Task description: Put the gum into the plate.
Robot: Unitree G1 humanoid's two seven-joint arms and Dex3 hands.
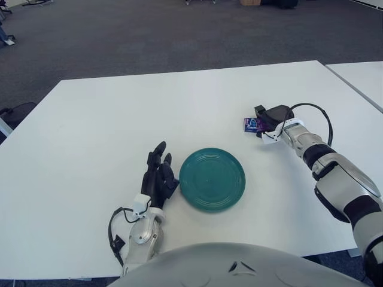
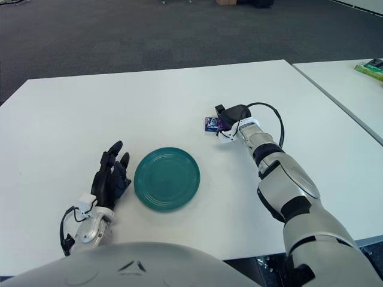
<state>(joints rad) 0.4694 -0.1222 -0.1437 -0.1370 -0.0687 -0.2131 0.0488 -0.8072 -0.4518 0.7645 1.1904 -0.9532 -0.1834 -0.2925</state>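
The gum (image 1: 250, 124) is a small blue and purple pack lying on the white table (image 1: 108, 131), up and to the right of the plate. My right hand (image 1: 263, 121) is closed around its right end, with the pack sticking out to the left. The teal plate (image 1: 212, 179) sits near the table's front edge with nothing in it. My left hand (image 1: 158, 176) shows just left of the plate's rim, fingers stretched out and holding nothing.
A second white table (image 2: 347, 89) stands close on the right across a narrow gap, with a green object (image 2: 372, 69) on it. A black cable (image 1: 317, 113) loops over my right wrist. Dark carpet lies beyond the table's far edge.
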